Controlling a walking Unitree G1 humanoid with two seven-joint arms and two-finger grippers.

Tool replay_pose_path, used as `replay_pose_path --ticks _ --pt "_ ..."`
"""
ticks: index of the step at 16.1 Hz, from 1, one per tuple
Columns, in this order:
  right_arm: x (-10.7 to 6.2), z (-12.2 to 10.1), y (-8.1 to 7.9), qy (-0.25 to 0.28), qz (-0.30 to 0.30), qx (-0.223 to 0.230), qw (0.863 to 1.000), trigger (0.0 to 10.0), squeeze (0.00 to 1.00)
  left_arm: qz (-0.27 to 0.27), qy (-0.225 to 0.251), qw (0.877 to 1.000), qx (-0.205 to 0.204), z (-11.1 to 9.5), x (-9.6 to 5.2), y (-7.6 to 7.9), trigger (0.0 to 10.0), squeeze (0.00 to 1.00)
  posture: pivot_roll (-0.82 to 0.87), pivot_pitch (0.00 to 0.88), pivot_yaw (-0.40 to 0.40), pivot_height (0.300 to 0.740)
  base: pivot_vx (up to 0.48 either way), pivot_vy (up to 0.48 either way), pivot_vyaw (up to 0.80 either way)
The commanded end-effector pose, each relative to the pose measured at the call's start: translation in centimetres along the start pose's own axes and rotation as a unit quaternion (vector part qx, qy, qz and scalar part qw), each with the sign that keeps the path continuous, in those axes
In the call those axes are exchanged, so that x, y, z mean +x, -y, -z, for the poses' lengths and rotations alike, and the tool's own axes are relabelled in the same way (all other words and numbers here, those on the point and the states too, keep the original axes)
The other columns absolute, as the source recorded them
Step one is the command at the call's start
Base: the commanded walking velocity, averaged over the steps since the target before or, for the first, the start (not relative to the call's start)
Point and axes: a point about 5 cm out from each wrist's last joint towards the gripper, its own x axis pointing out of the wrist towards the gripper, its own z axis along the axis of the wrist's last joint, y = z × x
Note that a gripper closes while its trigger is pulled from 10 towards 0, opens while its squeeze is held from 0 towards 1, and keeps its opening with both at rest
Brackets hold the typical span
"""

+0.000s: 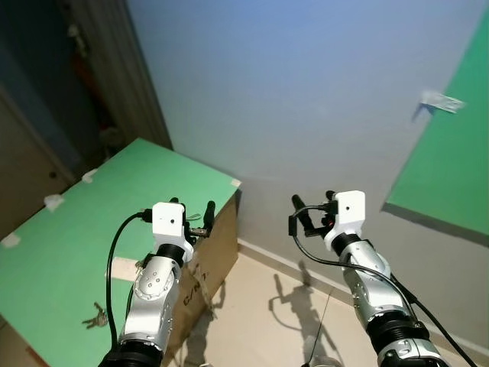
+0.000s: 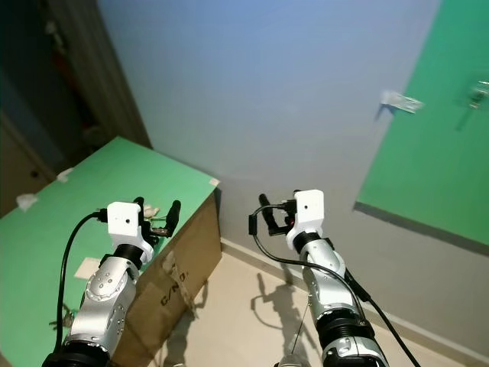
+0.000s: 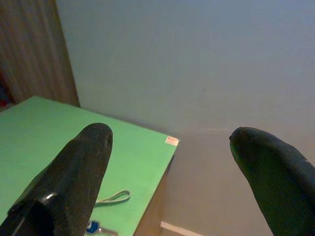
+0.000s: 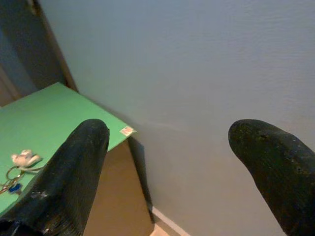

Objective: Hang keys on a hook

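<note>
A bunch of keys lies on the green top of a cardboard box, left of my left arm. A second bunch with a white charm and a green loop strap lies on the same top, close under my left gripper. My left gripper hovers open over the box's right edge, holding nothing. My right gripper stands open and empty in the air beyond the box, facing the grey wall. A small metal hook sticks out of a green wall panel high on the right.
The box's brown cardboard side drops to a tiled floor. White tape pieces mark the green top. A dark doorway lies at the far left.
</note>
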Motion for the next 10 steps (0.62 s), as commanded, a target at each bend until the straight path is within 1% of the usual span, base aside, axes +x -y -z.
replay_pose_path --ticks 1,2,5,8,10 --pt "-0.43 0.53 -0.1 -0.003 0.001 0.008 1.0 10.0 0.0 -0.003 -0.01 1.0 0.004 0.15 0.05 0.0 10.0 0.0 -0.18 0.0 0.104 0.74 0.0 0.0 0.44" --pt "-0.43 0.53 -0.1 -0.003 0.001 0.008 1.0 10.0 0.0 -0.003 -0.01 1.0 0.004 0.15 0.05 0.0 10.0 0.0 -0.18 0.0 0.104 0.74 0.0 0.0 0.44" --pt "-1.09 0.79 0.65 0.001 0.02 0.007 1.0 10.0 0.0 -0.009 -0.015 1.0 0.015 0.31 -0.1 -0.25 10.0 0.0 -0.19 0.0 0.116 0.74 0.0 0.0 0.42" --pt "-1.16 0.84 0.77 -0.001 0.021 0.006 1.0 10.0 0.0 -0.008 -0.024 0.999 0.034 0.62 -0.3 -0.2 10.0 0.0 -0.19 0.0 0.118 0.74 0.0 0.0 0.41" --pt "-1.1 0.84 0.7 -0.001 0.019 0.006 1.0 10.0 0.0 -0.008 -0.022 0.999 0.034 0.51 -0.15 -0.11 10.0 0.0 -0.19 0.0 0.116 0.74 0.0 0.0 0.41"
